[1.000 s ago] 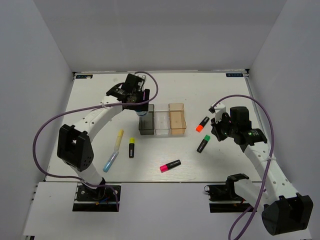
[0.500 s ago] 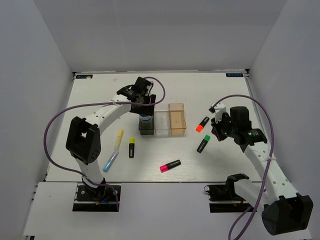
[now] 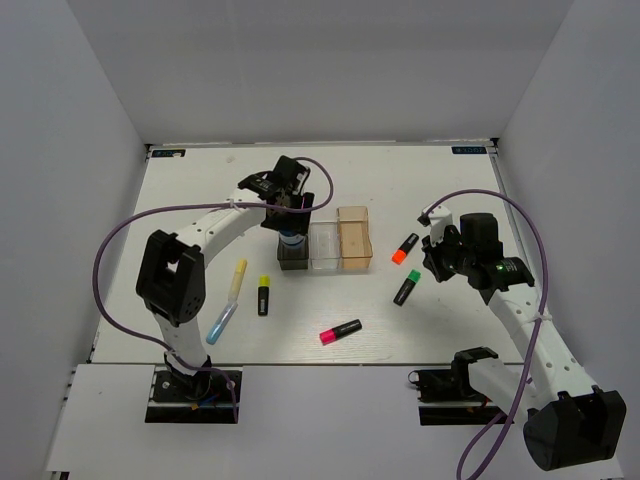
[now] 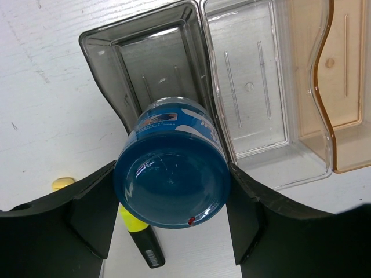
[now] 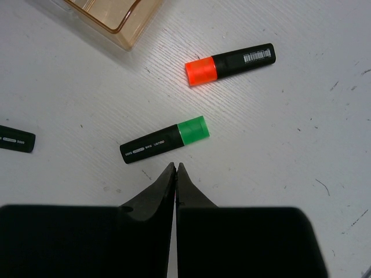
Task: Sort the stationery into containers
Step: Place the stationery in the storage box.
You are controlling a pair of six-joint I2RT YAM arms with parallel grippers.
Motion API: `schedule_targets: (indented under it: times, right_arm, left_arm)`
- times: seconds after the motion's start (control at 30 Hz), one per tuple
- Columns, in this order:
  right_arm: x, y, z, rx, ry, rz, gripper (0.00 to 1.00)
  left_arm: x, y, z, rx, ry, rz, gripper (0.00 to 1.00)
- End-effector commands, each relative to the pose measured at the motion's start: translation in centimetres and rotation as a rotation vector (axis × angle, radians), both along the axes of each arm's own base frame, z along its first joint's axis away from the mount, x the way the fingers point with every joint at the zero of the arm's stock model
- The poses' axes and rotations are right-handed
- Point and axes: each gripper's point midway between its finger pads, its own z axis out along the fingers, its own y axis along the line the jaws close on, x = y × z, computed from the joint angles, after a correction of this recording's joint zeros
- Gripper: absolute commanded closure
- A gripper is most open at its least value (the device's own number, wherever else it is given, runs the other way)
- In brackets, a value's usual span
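Observation:
My left gripper [image 4: 171, 217] is shut on the round blue jar [image 4: 171, 174] and holds it over the near end of the smoky dark grey bin [image 4: 145, 63]; in the top view the jar [image 3: 291, 240] sits at that bin [image 3: 292, 252]. The clear bin [image 3: 324, 246] and orange-tan bin [image 3: 354, 238] stand joined to its right. My right gripper [image 5: 175, 169] is shut and empty above the table, just right of the green-capped highlighter [image 5: 165, 140]. The orange-capped highlighter [image 5: 230, 63] lies beyond it.
A yellow-capped highlighter [image 3: 264, 294], a pale-yellow pen [image 3: 236, 276] and a light-blue pen [image 3: 220, 322] lie left of the bins. A pink-capped highlighter [image 3: 340, 331] lies near the front. White walls enclose the table on three sides.
My left gripper has lowered the jar over the dark grey bin, moving it slightly rightward and nearer. The right arm has not moved.

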Motion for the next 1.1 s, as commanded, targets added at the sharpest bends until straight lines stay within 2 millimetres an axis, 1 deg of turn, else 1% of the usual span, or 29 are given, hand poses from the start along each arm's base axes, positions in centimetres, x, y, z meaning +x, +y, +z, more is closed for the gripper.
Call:
schedule_targets:
  times: [0.0,0.07,0.17,0.2,0.3,0.33,0.4,0.5,0.6,0.63,0.73,0.77,0.83,0.97,1.07]
  right_arm:
    - [0.3,0.1,0.3,0.002,-0.031,0.001,0.95]
    - [0.4,0.1,0.3,0.002,-0.032,-0.001,0.92]
    - [0.3,0.0,0.3,0.001,-0.031,-0.002,0.9]
    - [0.4,0.1,0.3,0.003,-0.03,-0.002,0.9]
    - [0.4,0.1,0.3,0.002,-0.03,-0.001,0.87]
    - [0.4,-0.1,0.3,0.0,-0.028,-0.005,0.87]
    - [0.3,0.0,0.2,-0.001,-0.028,-0.001,0.87]
    - [0.4,0.0,0.4,0.002,-0.034,-0.004,0.86]
    - [0.4,0.0,0.5,0.001,-0.039,-0.004,0.84]
    - [0.4,0.0,0.4,0.001,-0.035,-0.005,0.84]
    - [0.4,-0.1,0.4,0.001,-0.034,-0.006,0.81]
    - [0.4,0.0,0.3,-0.001,-0.033,-0.006,0.81]
    - [0.3,-0.1,0.3,-0.001,-0.031,-0.006,0.77]
    - [0.4,-0.1,0.4,0.001,-0.035,-0.006,0.75]
    - [0.4,-0.1,0.4,-0.001,-0.034,-0.009,0.74]
  left_arm:
    - [1.2,-0.7,2.6,-0.028,-0.07,-0.005,0.89]
    - [1.1,-0.6,2.1,-0.016,-0.055,-0.007,0.86]
    - [1.1,-0.6,2.1,-0.014,-0.052,-0.003,0.77]
    - [1.2,-0.6,2.0,-0.011,-0.052,-0.004,0.68]
    - [1.2,-0.5,1.9,-0.006,-0.046,-0.003,0.59]
    - [1.3,-0.5,2.0,-0.006,-0.048,-0.001,0.51]
    - [1.5,-0.6,1.9,-0.003,-0.047,0.001,0.47]
    - [1.5,-0.5,1.9,0.005,-0.046,0.004,0.39]
    - [1.6,-0.6,2.1,0.004,-0.045,0.002,0.36]
    - [1.6,-0.5,2.1,0.004,-0.043,0.004,0.33]
    - [1.6,-0.5,2.2,0.004,-0.045,0.004,0.32]
    - [1.6,-0.6,2.3,0.004,-0.049,0.004,0.3]
    - [1.5,-0.5,2.1,0.006,-0.043,0.004,0.27]
    - [1.4,-0.5,2.0,0.006,-0.038,0.005,0.27]
    - [1.3,-0.5,1.6,0.011,-0.029,0.007,0.24]
